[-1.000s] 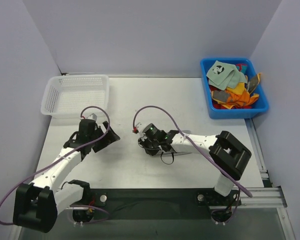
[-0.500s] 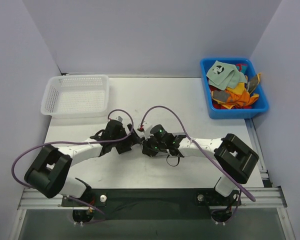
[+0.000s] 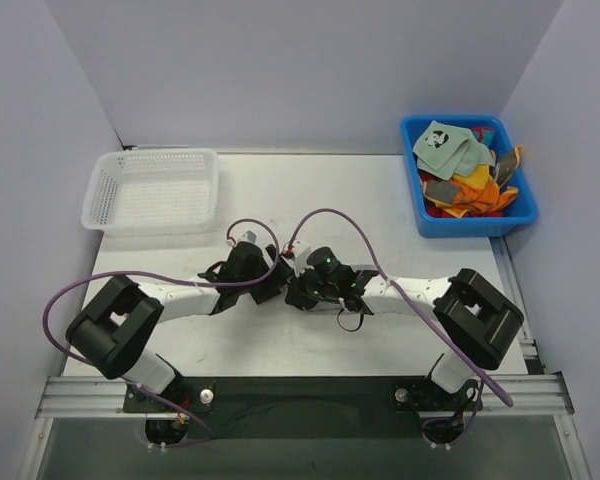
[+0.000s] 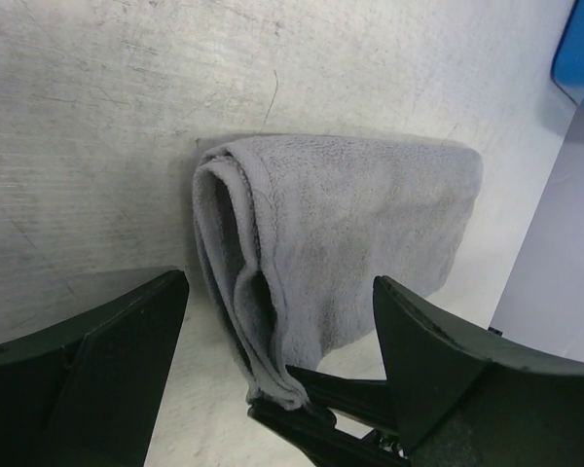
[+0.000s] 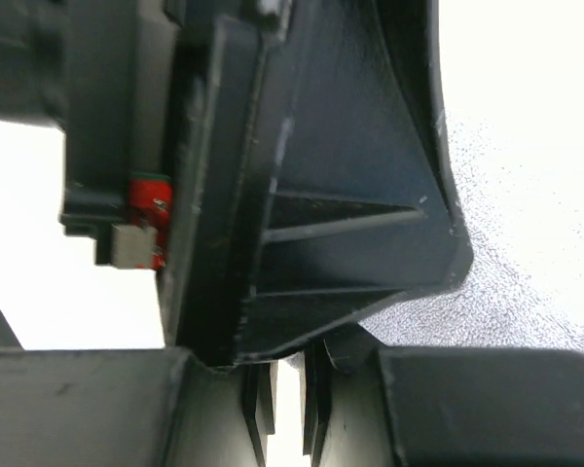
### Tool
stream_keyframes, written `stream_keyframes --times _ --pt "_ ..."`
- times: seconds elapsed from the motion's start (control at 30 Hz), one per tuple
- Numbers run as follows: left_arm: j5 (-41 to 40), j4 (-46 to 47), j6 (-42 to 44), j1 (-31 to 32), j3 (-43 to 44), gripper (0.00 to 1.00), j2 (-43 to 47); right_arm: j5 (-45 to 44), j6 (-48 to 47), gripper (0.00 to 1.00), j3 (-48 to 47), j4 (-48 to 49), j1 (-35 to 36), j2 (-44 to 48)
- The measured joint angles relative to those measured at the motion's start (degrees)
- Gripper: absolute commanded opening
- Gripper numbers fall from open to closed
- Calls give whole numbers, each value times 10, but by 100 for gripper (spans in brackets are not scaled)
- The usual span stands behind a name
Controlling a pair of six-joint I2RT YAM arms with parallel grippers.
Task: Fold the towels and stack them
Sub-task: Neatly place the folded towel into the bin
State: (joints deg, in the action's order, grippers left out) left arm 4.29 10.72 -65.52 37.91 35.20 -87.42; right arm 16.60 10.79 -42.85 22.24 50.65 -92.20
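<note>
The step in hand looks like the folding of one grey towel [image 4: 360, 224], with the stack not yet begun. The towel lies doubled over on the desk [image 4: 97, 117], directly ahead of the left tool [image 4: 280, 287] and framed between its two jaws, which stand spread wide and released, touching no cloth. The folded, rolled edge faces that tool's left jaw and the flatter body of the cloth runs toward its right jaw. The right tool [image 3: 298, 292] comes in nose to nose with the left one and is clenched; in the left wrist view its thin fingers appear to pinch the near lower corner of the grey towel, though the right wrist view is blocked by the left tool's body and confirms nothing. The remaining towels [image 3: 460, 170] sit heaped in the blue bin [image 3: 465, 228], well behind and to the outer side of the right tool; the white basket [image 3: 160, 153] stands well beyond the left tool on its outer side. The next move probably calls for the left tool to come down and close on the loose layers, so the fold can be squared without the two tools colliding.
</note>
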Motion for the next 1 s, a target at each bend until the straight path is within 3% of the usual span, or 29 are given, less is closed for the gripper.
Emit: stream_keyframes --times 0.13,0.4,0.5,0.53,0.63,0.67,0.73,0.77,0.87,1.0 --pt "-6 42 -27 11 -14 84 -10 0 6 0 9 12 0 11" --pt "-7 69 -60 19 -26 41 -33 0 12 0 20 27 -1 22" --pt "-13 63 -64 21 -34 30 -31 0 13 0 24 28 -1 22" --pt "-13 59 -64 22 -35 18 -30 2 13 0 26 28 0 22" --pt "-16 54 -63 26 -37 0 -25 8 14 0 31 28 1 22" --pt "-18 52 -61 27 -37 0 -21 9 14 2 31 29 1 22" --pt "-23 48 -56 27 -37 0 -16 10 15 18 31 30 1 22" --pt "-24 45 -50 27 -37 0 -14 11 15 38 31 31 1 22" --pt "-37 14 -25 26 -32 0 -9 7 16 65 31 25 -1 28" --pt "-61 -50 35 24 -5 0 6 -10 7 78 31 -9 -5 80"
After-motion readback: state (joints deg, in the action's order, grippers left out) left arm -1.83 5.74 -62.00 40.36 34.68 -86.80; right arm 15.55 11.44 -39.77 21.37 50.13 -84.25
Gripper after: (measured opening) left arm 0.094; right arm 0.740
